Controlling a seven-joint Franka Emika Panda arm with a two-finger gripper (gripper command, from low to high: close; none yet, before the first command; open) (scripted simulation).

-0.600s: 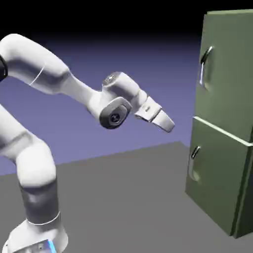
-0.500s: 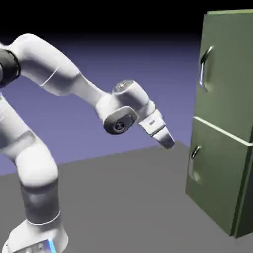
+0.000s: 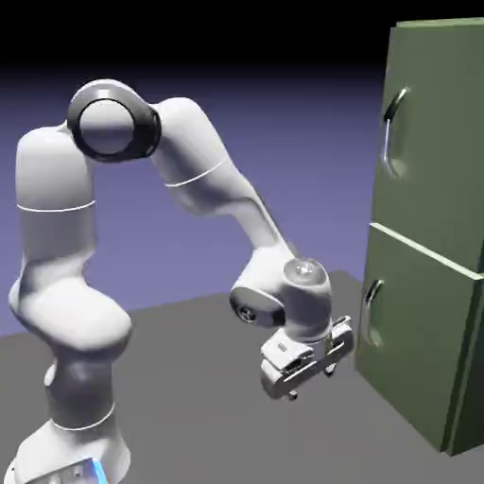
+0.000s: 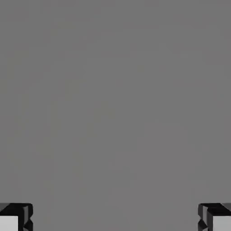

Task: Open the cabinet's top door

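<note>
item: my gripper (image 3: 310,381). it hangs low over the grey table (image 3: 189,397), pointing down at it, at about five o'clock from the middle of the exterior view. jaws: spread wide, nothing between them. in the hand view my gripper (image 4: 115,221) shows one fingertip (image 4: 16,217) at seven o'clock and the other at five o'clock, each hard against a bottom corner, with only flat grey table surface (image 4: 115,99) filling the rest.

item: my arm (image 3: 203,189). white; it rises from the base at seven o'clock, folds over a dark-ringed joint at eleven o'clock, then slopes down toward the wrist near the centre.

item: the cabinet (image 3: 430,312). olive-green, tall, boxy, standing on the table at three o'clock of the exterior view, running from the top edge nearly to the bottom. it sits at about two to three o'clock from my gripper, near it but apart, with a strip of table showing between.

item: the top door (image 3: 440,123). upper panel of the cabinet, at two o'clock; it lies flush with the cabinet face, closed. its curved silver handle (image 3: 391,123) runs upright along the panel's left edge, well above my gripper, untouched.

item: the lower door (image 3: 416,331). shorter panel beneath, at four o'clock, also flush. its small handle (image 3: 371,301) is just to the right of my wrist and above my fingers, not in contact.

item: backdrop (image 3: 284,142). plain blue-violet, darkening to black at twelve o'clock.
</note>
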